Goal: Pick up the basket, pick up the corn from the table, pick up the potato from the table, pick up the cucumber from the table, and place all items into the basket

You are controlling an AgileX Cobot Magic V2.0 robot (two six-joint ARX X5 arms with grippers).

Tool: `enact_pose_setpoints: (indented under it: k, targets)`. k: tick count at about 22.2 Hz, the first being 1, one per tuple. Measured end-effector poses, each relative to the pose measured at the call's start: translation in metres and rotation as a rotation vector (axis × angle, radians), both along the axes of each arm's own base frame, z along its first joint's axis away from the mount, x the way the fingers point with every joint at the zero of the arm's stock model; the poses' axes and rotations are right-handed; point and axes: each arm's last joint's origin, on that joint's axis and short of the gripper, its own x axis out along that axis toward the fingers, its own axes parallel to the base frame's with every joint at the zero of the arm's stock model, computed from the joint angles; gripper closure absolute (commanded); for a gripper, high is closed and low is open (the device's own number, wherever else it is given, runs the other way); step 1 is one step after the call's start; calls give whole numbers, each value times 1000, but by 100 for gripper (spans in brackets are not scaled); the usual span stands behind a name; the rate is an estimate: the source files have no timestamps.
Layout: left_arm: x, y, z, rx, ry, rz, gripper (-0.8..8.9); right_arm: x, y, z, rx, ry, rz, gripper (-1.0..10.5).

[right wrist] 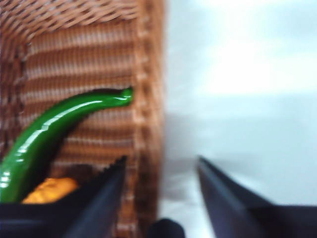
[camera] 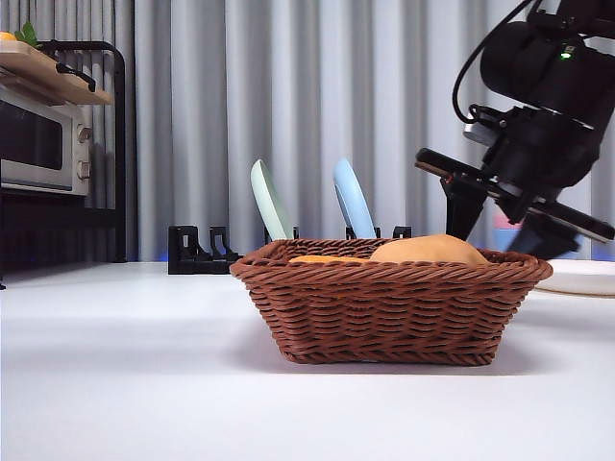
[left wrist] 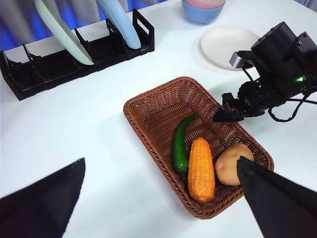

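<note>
Through the right wrist camera I see my right gripper (right wrist: 161, 171) with its two black jaws spread apart, straddling the braided rim of the basket (right wrist: 146, 99). Inside the basket lies the cucumber (right wrist: 54, 129), its thin stem tip close to that rim, with a bit of the corn (right wrist: 49, 190) beside it. The white table (right wrist: 242, 89) lies outside the rim, blurred.

A: Light is bright and even in all three views; on the white worktop (camera: 144, 384) only a soft shadow lies under the basket (camera: 384, 317).

B: Any glare?

A: Small highlights on the cucumber (right wrist: 49, 134) and the corn (left wrist: 201, 168). The right wrist view is smeared in part, the worktop washed out. In the front view the right hand (camera: 524, 206) blurs at its lower edge.
</note>
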Motion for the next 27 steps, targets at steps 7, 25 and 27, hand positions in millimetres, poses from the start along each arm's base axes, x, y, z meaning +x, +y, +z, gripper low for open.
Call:
enact_pose_setpoints:
  k: [7, 25, 27]
  targets:
    - [4, 6, 1, 120, -116, 222, 257, -34, -20, 70, 19, -209, 21, 480]
    - [48, -13, -79, 364, -173, 234, 822, -122, -44, 146, -76, -554, 202, 959]
    - [49, -9, -96, 358, -157, 220, 822, -127, -46, 145, -79, -590, 208, 959]
